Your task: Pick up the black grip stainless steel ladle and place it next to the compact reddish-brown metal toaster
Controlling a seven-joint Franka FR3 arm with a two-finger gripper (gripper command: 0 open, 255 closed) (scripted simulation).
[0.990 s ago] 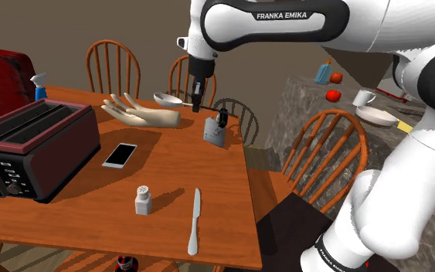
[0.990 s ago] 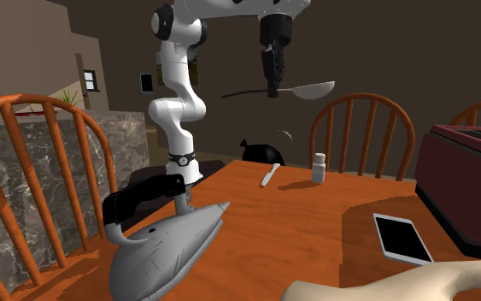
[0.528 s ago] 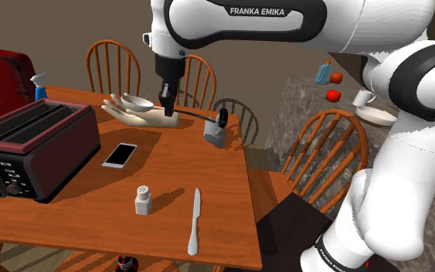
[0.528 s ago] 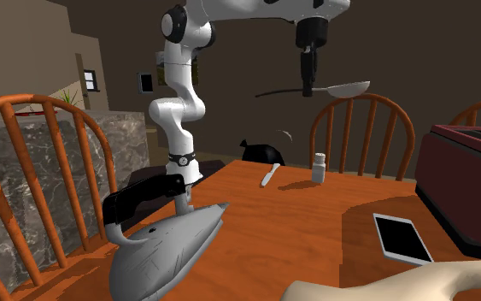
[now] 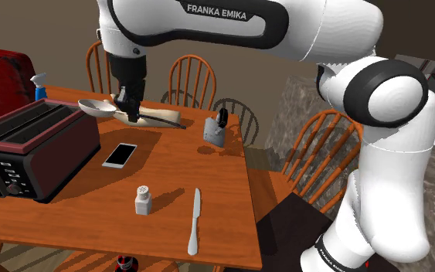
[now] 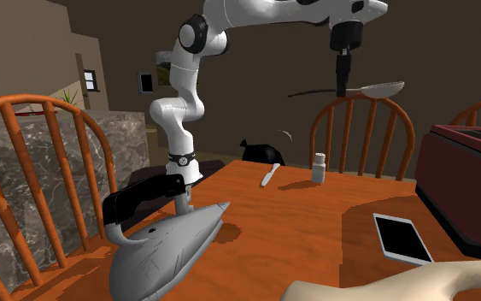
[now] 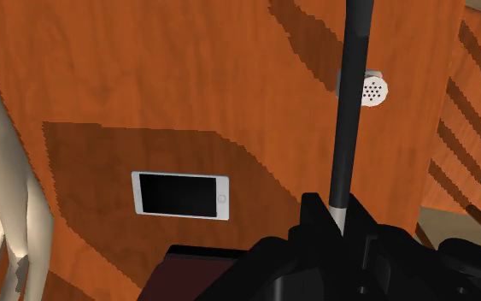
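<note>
My black gripper (image 5: 133, 110) is shut on the ladle (image 5: 96, 107) and holds it in the air above the wooden table (image 5: 208, 181). Its silver bowl points toward the reddish-brown toaster (image 5: 39, 145), and the black handle trails back over the pale hand model (image 5: 152, 117). In the second exterior view the gripper (image 6: 343, 85) grips the ladle (image 6: 382, 88) level, high above the table, close to the toaster (image 6: 471, 175). In the wrist view the ladle's black handle (image 7: 350, 111) runs out from between the fingers (image 7: 315, 224), above the table.
A white phone (image 5: 120, 154), a salt shaker (image 5: 143, 199) and a table knife (image 5: 195, 222) lie on the table. A grey iron (image 5: 216, 128) stands by the far edge, and a blue spray bottle (image 5: 40, 85) behind the toaster. Wooden chairs (image 5: 115, 66) ring the table.
The arm has swung toward the shoulder view's left with the ladle, from above the iron past the hand model to near the toaster. The grip has held.
</note>
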